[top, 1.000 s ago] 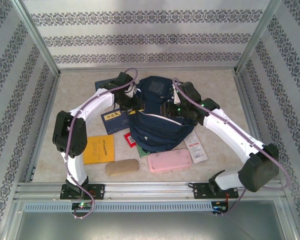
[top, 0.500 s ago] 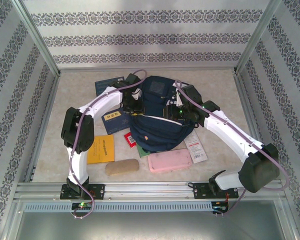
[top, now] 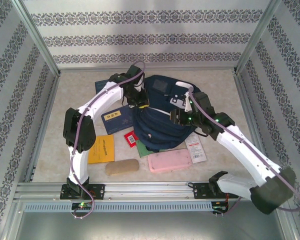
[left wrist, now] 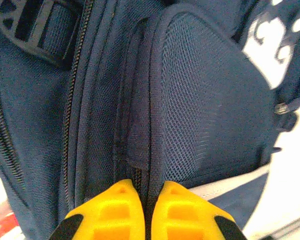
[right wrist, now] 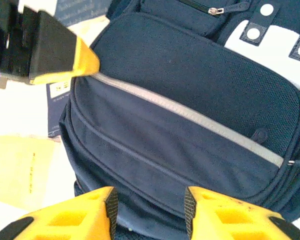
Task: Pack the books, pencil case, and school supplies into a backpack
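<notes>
The navy backpack lies mid-table. My left gripper is at its upper left edge, and its yellow fingers are shut on a fold of backpack fabric beside a zipper. My right gripper hovers over the bag's middle; it is open, the jaws apart over the backpack's lower seam. Books lie left of the bag: a yellow-orange one, a dark blue one, another dark blue one and a green one partly under the bag. The pink pencil case, red packet and white strip lie near the front.
A tan oblong pouch lies by the front rail. Patterned walls and metal frame posts enclose the table. The left gripper's finger shows in the right wrist view above the yellow book.
My left gripper has moved right along the bag's upper edge and shut on its fabric. My right arm has shifted slightly right, its jaws open, and the bag has barely changed.
</notes>
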Action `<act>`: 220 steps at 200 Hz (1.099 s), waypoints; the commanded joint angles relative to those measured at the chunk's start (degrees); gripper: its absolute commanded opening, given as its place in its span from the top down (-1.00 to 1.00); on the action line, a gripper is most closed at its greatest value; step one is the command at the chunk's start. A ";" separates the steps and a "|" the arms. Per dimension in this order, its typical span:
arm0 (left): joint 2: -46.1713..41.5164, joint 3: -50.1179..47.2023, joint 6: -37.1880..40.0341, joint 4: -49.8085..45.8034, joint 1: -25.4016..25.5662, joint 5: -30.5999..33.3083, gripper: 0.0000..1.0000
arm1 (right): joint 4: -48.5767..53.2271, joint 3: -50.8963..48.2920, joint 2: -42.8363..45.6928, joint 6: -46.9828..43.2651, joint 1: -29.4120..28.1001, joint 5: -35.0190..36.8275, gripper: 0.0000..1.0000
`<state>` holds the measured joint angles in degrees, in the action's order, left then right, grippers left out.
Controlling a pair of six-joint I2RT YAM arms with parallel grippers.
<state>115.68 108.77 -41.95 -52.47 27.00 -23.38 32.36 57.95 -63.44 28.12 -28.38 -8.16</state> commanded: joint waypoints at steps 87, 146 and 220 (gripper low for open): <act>-15.27 -4.64 -29.99 22.34 0.19 3.42 1.00 | -2.42 -6.38 10.54 -5.77 -3.16 -0.72 0.20; -19.96 -11.73 -36.33 28.35 0.24 7.50 1.00 | -2.33 -4.97 6.89 -3.40 -4.94 -3.30 0.11; -19.79 -11.44 -37.30 27.51 0.32 7.46 1.00 | -10.75 -7.36 -1.09 -9.92 -12.13 0.87 0.16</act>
<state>99.39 95.33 -77.17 -33.54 27.00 -16.36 28.53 52.27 -62.92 22.09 -38.98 -9.17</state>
